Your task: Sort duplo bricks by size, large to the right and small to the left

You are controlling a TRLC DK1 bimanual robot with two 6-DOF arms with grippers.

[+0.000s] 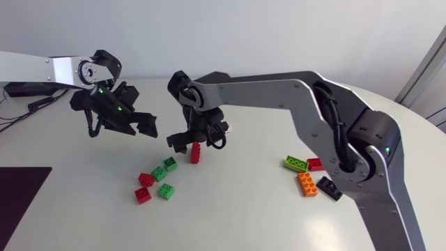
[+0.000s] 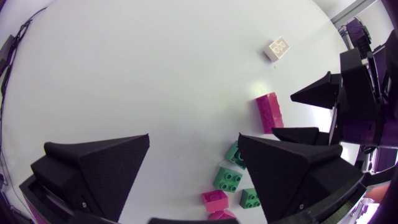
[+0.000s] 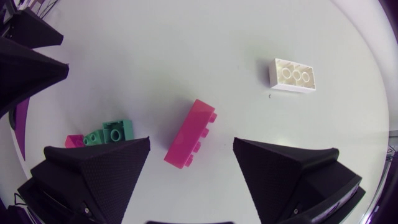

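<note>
A long red brick (image 1: 196, 155) lies mid-table, and my right gripper (image 1: 189, 141) hangs open right over it. In the right wrist view the red brick (image 3: 191, 134) sits slanted between the spread fingers, touching neither. My left gripper (image 1: 136, 127) hovers open and holds nothing, left of the right one. Several small green and red bricks (image 1: 159, 173) lie in front of both grippers. From the left wrist the red brick (image 2: 268, 112) shows ahead, with small green bricks (image 2: 228, 179) nearer. A white long brick (image 3: 293, 74) lies beyond the red one.
At the right lie a large green brick (image 1: 296, 164), a red brick (image 1: 315, 164), an orange brick (image 1: 306, 184) and a black brick (image 1: 329, 187). A dark mat (image 1: 21, 192) covers the front left corner. My right arm (image 1: 279, 87) spans the table's middle.
</note>
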